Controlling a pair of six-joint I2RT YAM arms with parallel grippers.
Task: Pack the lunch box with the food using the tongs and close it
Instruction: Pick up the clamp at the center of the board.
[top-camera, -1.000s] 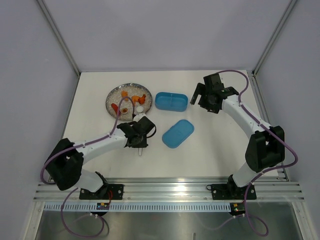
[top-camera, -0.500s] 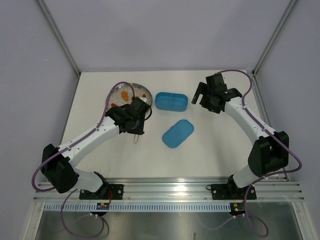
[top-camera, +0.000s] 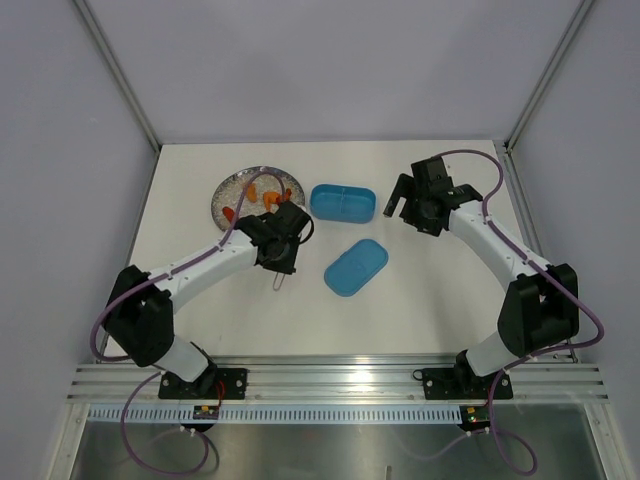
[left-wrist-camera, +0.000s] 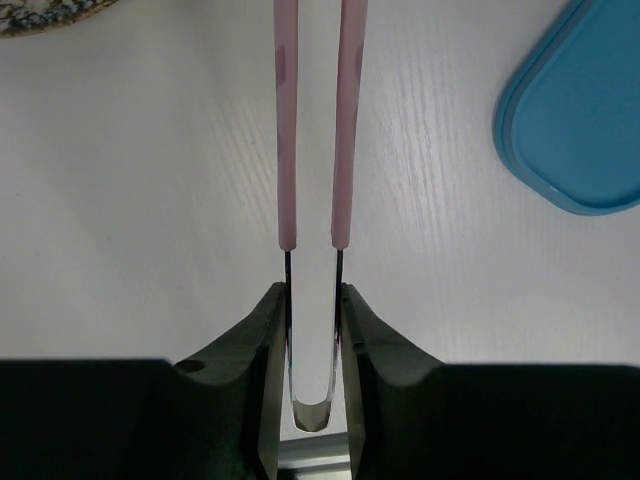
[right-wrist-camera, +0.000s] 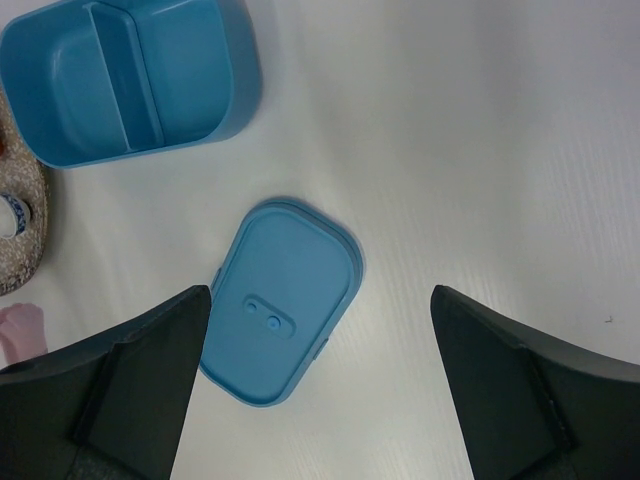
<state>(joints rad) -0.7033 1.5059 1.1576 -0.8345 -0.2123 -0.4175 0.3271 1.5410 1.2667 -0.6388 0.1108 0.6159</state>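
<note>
Lunch box (top-camera: 343, 202) standing open beside plate (top-camera: 238, 183), both compartments empty; lid (top-camera: 356, 266) lying flat nearby. Food (top-camera: 270, 196) on plate, none packed (all packing, closing left). Tongs (left-wrist-camera: 286, 120) pinched near hinge end by left gripper (left-wrist-camera: 315, 300), partly closed, aimed plateward. Right gripper (right-wrist-camera: 320, 295) gaping, empty, over bare table.

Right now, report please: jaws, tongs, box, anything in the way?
Left jaws shut on tongs. Right jaws open, empty. Box open and empty, lid off, lying apart. Nothing blocks the box.
</note>
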